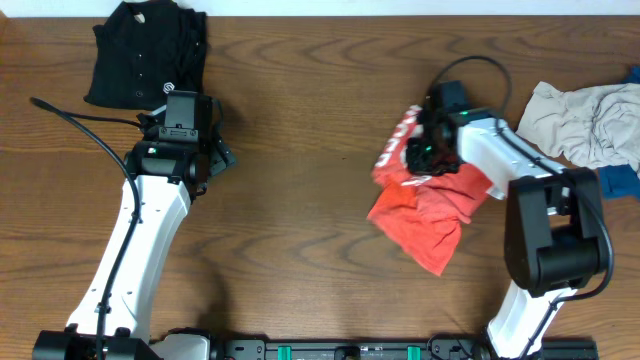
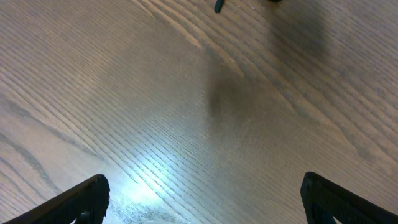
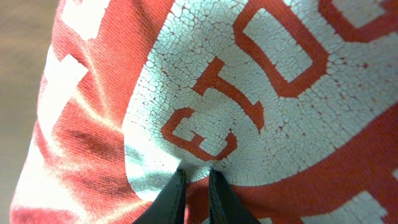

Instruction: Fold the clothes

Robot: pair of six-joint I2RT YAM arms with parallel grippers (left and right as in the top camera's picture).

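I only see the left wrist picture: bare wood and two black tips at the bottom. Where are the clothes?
Observer: A crumpled red-orange T-shirt with white lettering lies on the robot's right side of the wooden table.
Visitor: Is anything holding it?
Observer: Yes, the right fingers are pinched shut on its white print.
Visitor: Any others?
Observer: A black buttoned shirt lies at the far left corner.

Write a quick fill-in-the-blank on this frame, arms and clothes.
1. The right end effector is shut on the ____ T-shirt.
2. The left end effector is ____ above the table.
3. The black shirt lies in the overhead view's top-____ corner.
4. The T-shirt's lettering is ____.
Missing: red; open; left; white.
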